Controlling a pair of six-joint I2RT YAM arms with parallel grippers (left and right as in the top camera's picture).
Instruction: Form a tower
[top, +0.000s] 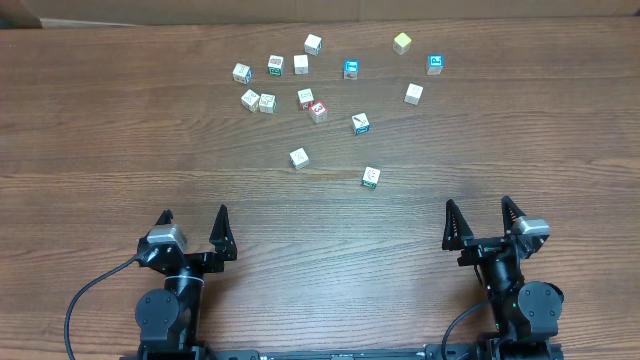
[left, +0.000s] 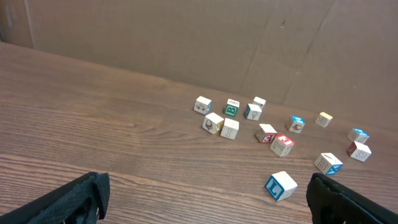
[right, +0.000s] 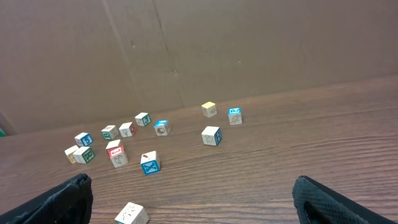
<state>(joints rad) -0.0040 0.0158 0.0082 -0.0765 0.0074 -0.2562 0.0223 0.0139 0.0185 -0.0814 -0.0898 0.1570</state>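
The left jaws and right jaws both stand released, holding nothing; small wooden cubes (top: 299, 158) lie scattered on the tabletop (top: 110, 140) well ahead of them.

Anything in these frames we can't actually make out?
- Overhead: prints on the cubes are too small to read.
- Overhead: red-print cube and its neighbour, touching or apart, too small to tell.
- Left wrist: left gripper fingers are cut off by the bottom edge; only the ends show.
- Right wrist: nearest cube is clipped by the bottom edge.
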